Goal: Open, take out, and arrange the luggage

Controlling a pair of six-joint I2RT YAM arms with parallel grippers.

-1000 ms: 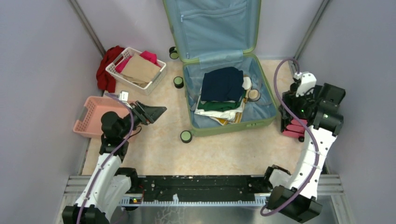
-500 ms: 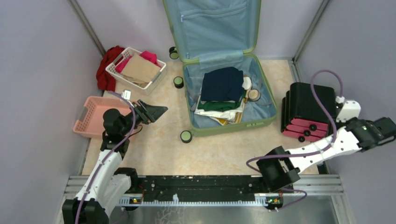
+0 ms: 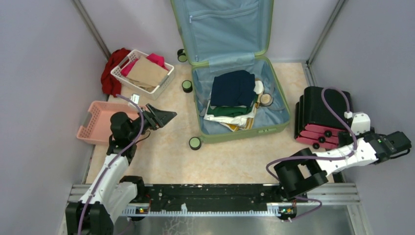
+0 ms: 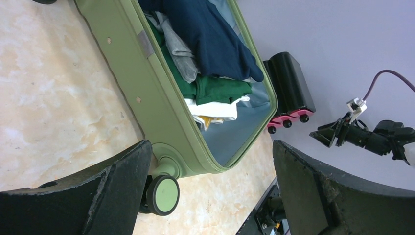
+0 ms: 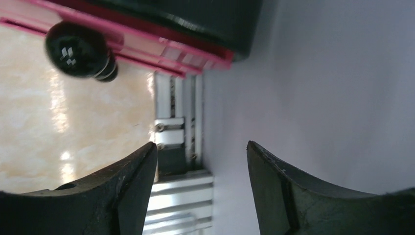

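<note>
The sage-green suitcase [image 3: 281, 120] lies open on the floor, its lid [image 3: 222, 24] leaning on the back wall. Folded clothes fill it, a navy garment [image 3: 234, 87] on top. It also shows in the left wrist view [image 4: 147, 93], with a caster wheel [image 4: 162, 194] near the fingers. My left gripper [image 3: 164, 116] is open and empty, left of the suitcase and pointing at it. My right gripper [image 3: 403, 141] is open and empty at the far right, beside the black-and-pink stacked cases [image 3: 320, 115].
A white basket [image 3: 142, 71] with tan and pink cloth stands at the back left, red cloth [image 3: 111, 68] beside it. A pink basket [image 3: 100, 122] sits behind my left arm. Walls close in on both sides. The stacked cases' wheel [image 5: 78, 49] shows in the right wrist view.
My right arm swung down from over the stacked cases to low at the far right wall. My left gripper shifted slightly.
</note>
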